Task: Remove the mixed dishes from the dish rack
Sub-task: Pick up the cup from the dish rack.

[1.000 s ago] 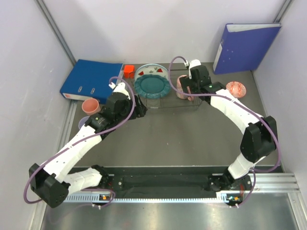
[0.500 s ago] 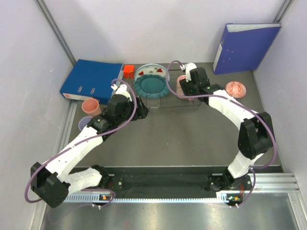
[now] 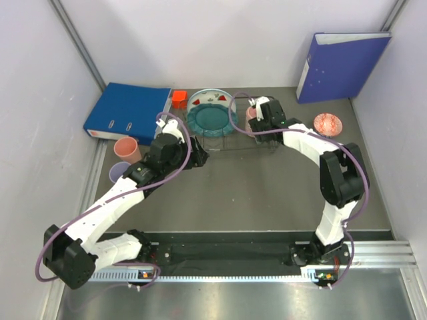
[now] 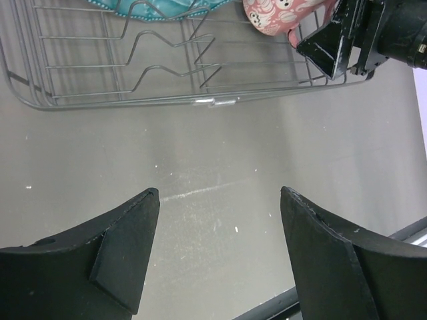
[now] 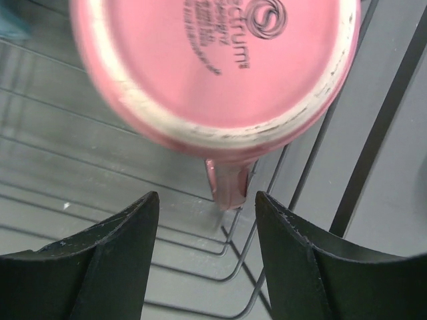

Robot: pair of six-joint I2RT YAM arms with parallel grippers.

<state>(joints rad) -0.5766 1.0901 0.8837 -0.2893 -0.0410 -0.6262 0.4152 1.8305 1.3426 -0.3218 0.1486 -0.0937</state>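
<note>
At the far left a blue binder [image 3: 127, 110] lies flat, and nearer than it a salmon cup [image 3: 126, 147] and a lavender cup [image 3: 118, 171] stand on the surface [image 4: 220, 147], outside the dish rack [image 4: 213, 102]. The left fingers [image 4: 120, 247] are spread wide and empty, hanging over bare surface just near of the rack's near rim. A small red cube [image 3: 179, 99] sits at the rack's far left corner. A white plate [image 3: 210, 100] and a teal plate [image 3: 211, 120] stand in the rack's left half. At the rack's right end a pink cup [image 5: 213, 60] lies with its base to the right wrist camera; the right fingers [image 5: 113, 253] stand apart on either side of its handle [image 5: 227, 183], not visibly clamped on it. Further right a patterned bowl [image 3: 328, 123] rests on the surface, and an upright binder [image 3: 343, 67] leans at the far right.
</note>
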